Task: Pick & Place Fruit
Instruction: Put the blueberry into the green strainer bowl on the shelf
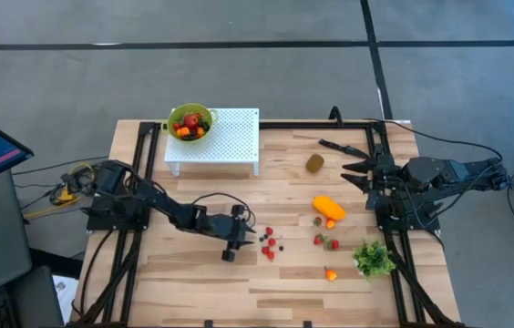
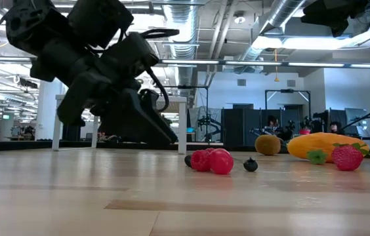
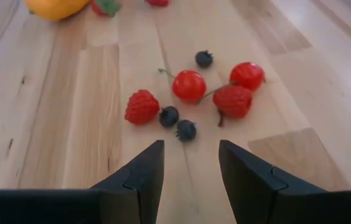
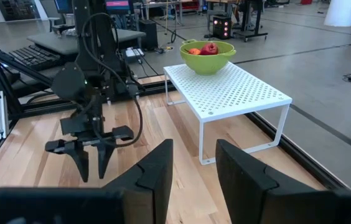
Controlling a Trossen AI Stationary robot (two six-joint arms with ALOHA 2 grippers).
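With its fingers apart and empty, the left gripper (image 3: 191, 163) is lining up on the berries (image 3: 188, 86) lying just ahead of it (right gripper (image 1: 355, 173) parked, fingers apart), so next comes a short advance and squeeze.

One green bowl (image 1: 190, 121), one white rack (image 1: 225, 138), one kiwi (image 1: 314, 163), two arms

A white perforated rack (image 1: 213, 137) is set at the table's (image 1: 193, 282) far edge; a green leafy bunch (image 1: 374, 259) and a black knife (image 1: 341, 146) are seen.
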